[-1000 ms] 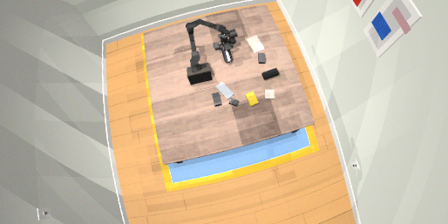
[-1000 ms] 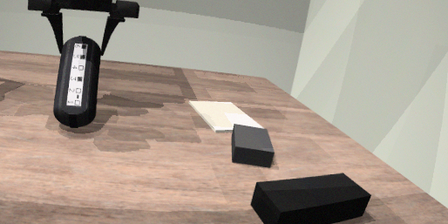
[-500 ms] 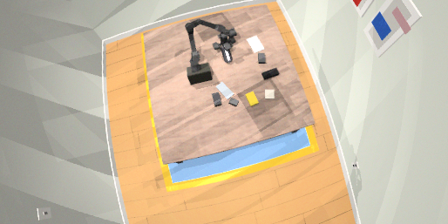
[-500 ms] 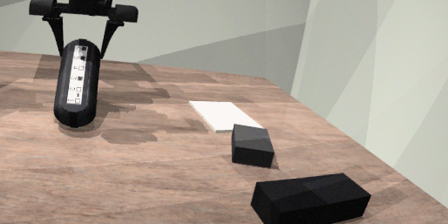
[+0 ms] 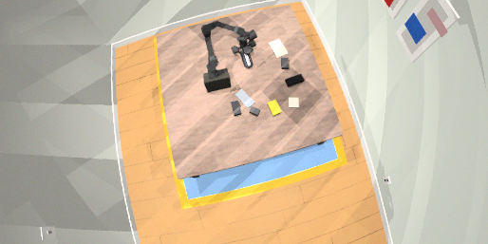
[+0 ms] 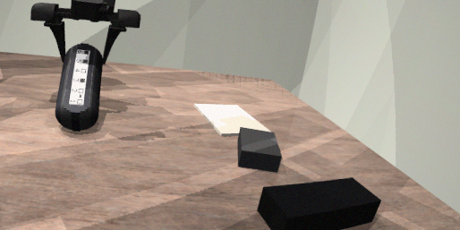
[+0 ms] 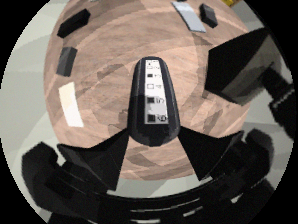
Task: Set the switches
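The dark controller unit [image 5: 247,62] [image 6: 77,119] [image 7: 173,117] is tilted, its underside facing the exterior camera and the wrist camera. My gripper [image 6: 83,63] [image 7: 153,129] is shut on its upper end, one finger on each side. The lower end is close to the bench; I cannot tell whether it touches. The white label [image 6: 81,78] [image 7: 156,92] shows squares 6 and 5 filled, 4 empty, 3 filled, 2 empty; in the exterior view, square 1 looks empty. The rocker switches face away and are hidden.
A white card [image 5: 278,47] [image 6: 228,115] [image 7: 70,105], a dark grey block [image 5: 285,63] [image 6: 259,147] [image 7: 67,61] and a black block [image 5: 294,80] [image 6: 313,203] [image 7: 74,23] lie to one side. A pale blue plate [image 5: 245,98] [image 7: 189,16], yellow block [image 5: 274,107] and cream square [image 5: 293,103] lie farther off.
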{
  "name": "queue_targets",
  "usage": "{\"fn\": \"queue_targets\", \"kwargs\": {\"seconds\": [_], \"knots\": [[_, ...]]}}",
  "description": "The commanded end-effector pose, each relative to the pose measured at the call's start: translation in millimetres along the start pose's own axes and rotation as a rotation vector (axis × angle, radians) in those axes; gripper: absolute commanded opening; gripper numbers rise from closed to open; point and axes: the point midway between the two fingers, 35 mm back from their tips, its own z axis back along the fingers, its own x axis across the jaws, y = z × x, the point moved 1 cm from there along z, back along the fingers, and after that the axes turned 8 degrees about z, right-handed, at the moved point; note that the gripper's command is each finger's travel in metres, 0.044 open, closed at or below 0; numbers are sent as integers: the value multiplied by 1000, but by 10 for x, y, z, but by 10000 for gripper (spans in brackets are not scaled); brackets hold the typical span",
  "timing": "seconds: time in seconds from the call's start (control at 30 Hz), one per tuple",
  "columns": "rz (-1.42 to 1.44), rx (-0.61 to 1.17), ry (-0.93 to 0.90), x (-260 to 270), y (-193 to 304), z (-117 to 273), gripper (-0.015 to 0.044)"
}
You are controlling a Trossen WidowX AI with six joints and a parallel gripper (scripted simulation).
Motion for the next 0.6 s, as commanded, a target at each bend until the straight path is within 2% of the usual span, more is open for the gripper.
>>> {"fn": "queue_targets", "kwargs": {"seconds": [0.0,0.57], "knots": [[-12,-12,9,-30,-12,-39,338],[-12,-11,8,-18,73,-145,337]]}}
